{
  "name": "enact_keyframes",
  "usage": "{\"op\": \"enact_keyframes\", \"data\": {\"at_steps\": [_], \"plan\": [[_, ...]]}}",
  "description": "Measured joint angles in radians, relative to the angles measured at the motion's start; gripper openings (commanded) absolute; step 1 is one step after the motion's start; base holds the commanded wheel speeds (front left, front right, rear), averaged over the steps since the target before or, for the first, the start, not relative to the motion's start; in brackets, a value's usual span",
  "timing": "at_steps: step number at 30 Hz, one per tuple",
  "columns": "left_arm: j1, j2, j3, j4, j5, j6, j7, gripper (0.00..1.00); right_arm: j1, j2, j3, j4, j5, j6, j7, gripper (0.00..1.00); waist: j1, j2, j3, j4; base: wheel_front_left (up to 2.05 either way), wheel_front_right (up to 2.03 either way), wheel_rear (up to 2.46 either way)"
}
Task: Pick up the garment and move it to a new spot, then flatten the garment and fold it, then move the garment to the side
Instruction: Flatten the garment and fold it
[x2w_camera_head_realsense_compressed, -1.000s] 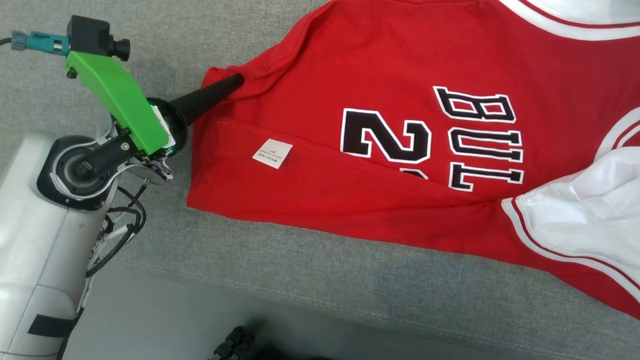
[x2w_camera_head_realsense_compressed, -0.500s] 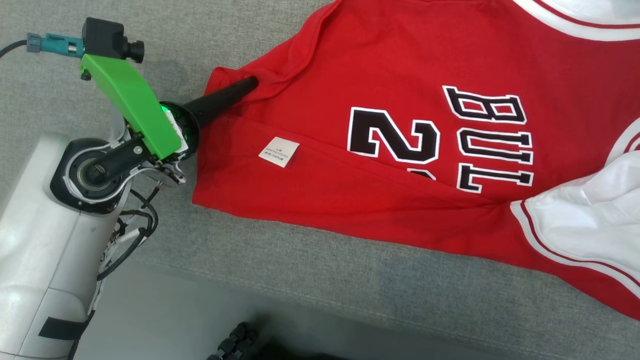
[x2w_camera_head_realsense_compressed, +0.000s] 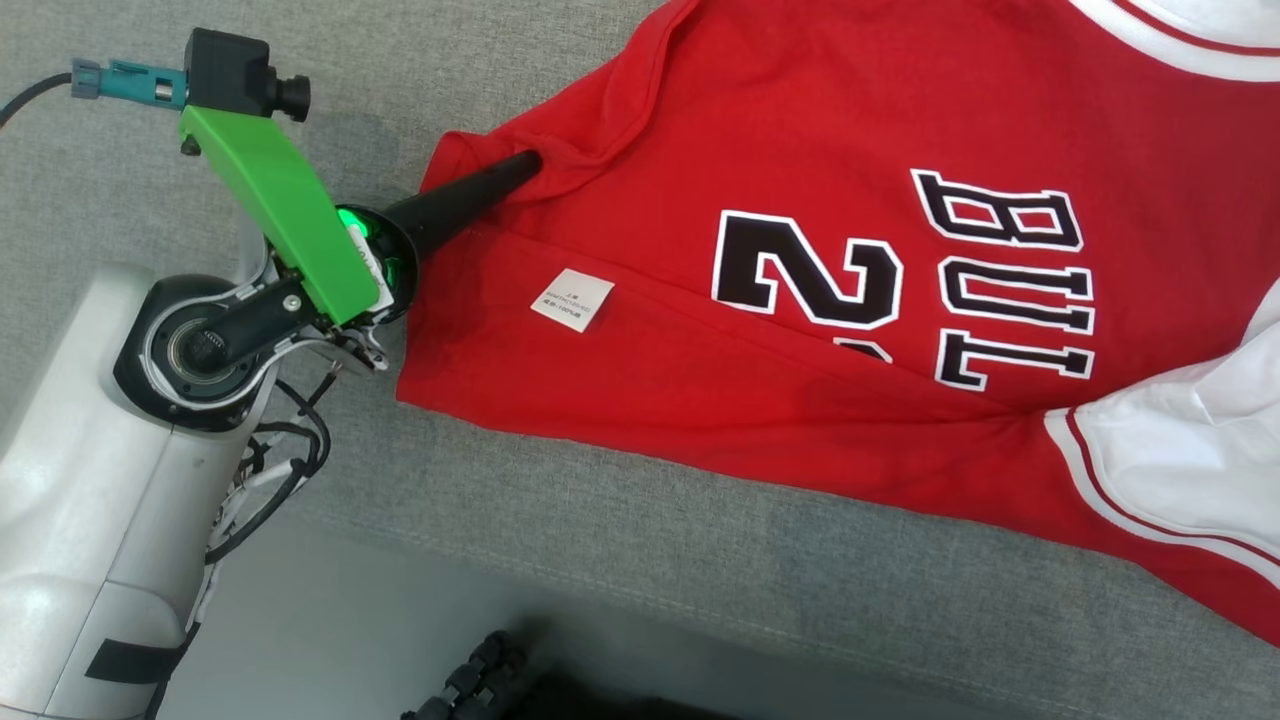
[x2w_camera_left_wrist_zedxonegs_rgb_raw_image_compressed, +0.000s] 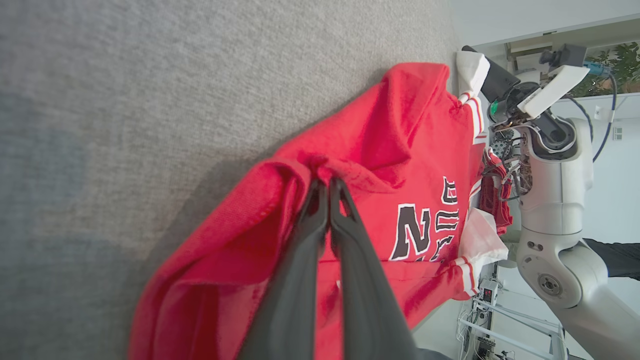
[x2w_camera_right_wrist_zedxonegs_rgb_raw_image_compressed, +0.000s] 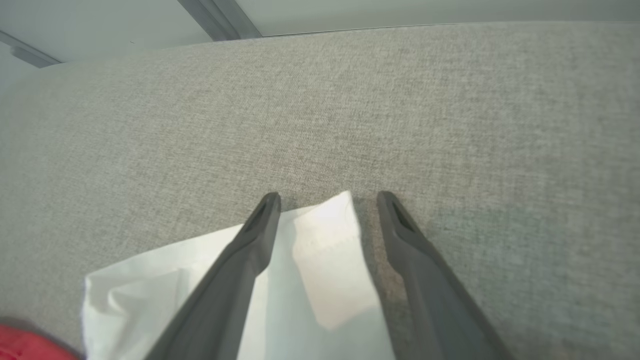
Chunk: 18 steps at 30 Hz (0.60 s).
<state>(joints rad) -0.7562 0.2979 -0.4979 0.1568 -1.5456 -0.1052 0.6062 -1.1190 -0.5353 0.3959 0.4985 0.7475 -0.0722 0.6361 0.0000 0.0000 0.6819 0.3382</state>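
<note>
1. The left gripper (x2w_camera_head_realsense_compressed: 530, 160) sat in the upper left of the head view; its two dark fingers were pressed together, pinching a bunched hem corner of the garment (x2w_camera_head_realsense_compressed: 800, 130); the left wrist view showed red cloth gathered around the closed tips.
2. The right gripper (x2w_camera_right_wrist_zedxonegs_rgb_raw_image_compressed: 327, 200) stood spread in the lower middle of the right wrist view; a white corner of the garment (x2w_camera_right_wrist_zedxonegs_rgb_raw_image_compressed: 320, 280) lay between its fingers, and neither finger clamped it.
3. The garment, a red jersey with white trim, lay spread from the upper middle to the right edge of the head view; black "2" and "BUL" lettering faced up right of centre; a small white label (x2w_camera_head_realsense_compressed: 572, 300) lay near the pinched corner.
4. The grey couch cushion (x2w_camera_head_realsense_compressed: 700, 520) lay beneath the garment; its front seam ran across the lower part of the head view.
</note>
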Motion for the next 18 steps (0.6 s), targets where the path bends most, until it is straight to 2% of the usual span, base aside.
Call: {"op": "enact_keyframes", "data": {"at_steps": [2,4,5,6,13,18], "plan": [[0.000,0.000,0.000,-0.004,0.000,0.000,0.000,0.00,-0.002,-0.001,0.001,0.000,0.000,0.000,0.009,1.00,0.0000,0.0000,0.002,0.001,0.00,0.00,0.00],[0.000,0.000,0.000,-0.004,0.000,0.000,0.000,0.00,-0.006,-0.001,0.002,0.000,0.001,0.000,0.012,0.55,0.0000,0.0000,0.003,0.001,0.00,0.00,0.00],[0.000,0.000,0.000,-0.004,0.000,0.000,0.000,0.00,-0.007,-0.002,0.002,0.000,0.001,0.000,0.012,0.38,0.0000,0.0000,0.003,0.000,0.00,0.00,0.00],[0.001,0.000,0.000,-0.004,0.000,0.000,0.000,0.00,-0.009,-0.004,0.002,0.001,0.001,0.000,0.016,0.02,0.0000,0.0000,0.004,0.000,0.00,0.00,0.00],[0.002,0.001,0.005,-0.004,0.000,-0.001,-0.005,0.00,-0.011,-0.004,0.011,-0.003,0.001,0.012,0.026,0.00,0.0000,0.0000,0.005,-0.008,0.00,0.00,0.00],[0.014,0.010,0.016,-0.001,0.000,-0.002,-0.018,0.00,-0.009,0.010,0.017,-0.009,0.001,0.037,0.005,0.00,0.0000,0.0000,0.001,-0.022,0.00,0.00,0.00]]}}
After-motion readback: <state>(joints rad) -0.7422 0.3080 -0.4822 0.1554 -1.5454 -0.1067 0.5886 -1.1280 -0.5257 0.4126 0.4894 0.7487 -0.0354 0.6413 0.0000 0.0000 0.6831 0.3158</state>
